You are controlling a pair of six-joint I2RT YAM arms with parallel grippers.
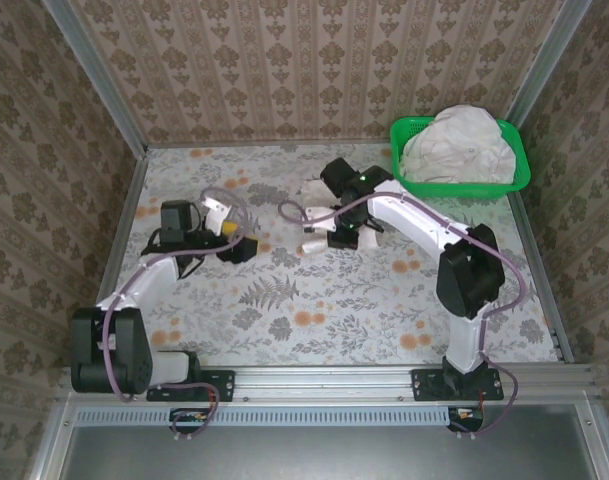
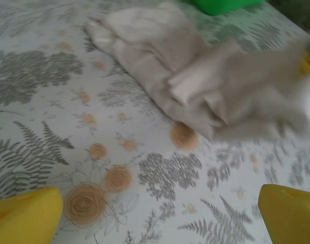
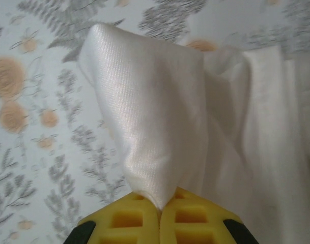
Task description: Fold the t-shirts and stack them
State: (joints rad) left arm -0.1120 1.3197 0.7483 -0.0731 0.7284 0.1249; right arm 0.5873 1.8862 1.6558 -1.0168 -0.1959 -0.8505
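We see the R claw (image 3: pixel 160 208) clamped on a pinch of the shirt (image 3: pixel 160 117), w/ the cloth tenting up from the pads and the rest trailing off to one side. The L claw (image 2: pixel 157 211) is spread wide w/ nothing in it, well above the tabletop (image 1: pixel 284 310) just short of the shirt. From the L wrist the shirt reads as a crumpled lump lying approx mid-tabletop, a bit toward the far edge, between the two claws.

Handling, as we judge it: thin white cotton, light and limp w/ no stiffness, so it'll sag and bunch wherever it isn't held. It's not fragile and not slippery, but a pinch on one layer can drag others along. One grip pt won't flatten it. We'd put the L claw on a 2nd edge or corner, e.g. hem or shoulder, well apart from the R pinch, then pull taut betw. both. Which part the R claw has (sleeve, hem, collar) we can't tell, and no graphic is visible.

Containers: a green basket (image 1: pixel 464 187) sits at the far R corner of the tabletop, w/ a heap (image 1: pixel 456 140) of white cloth, prob. more shirts, mounded above its rim. How many are in there we can't tell.
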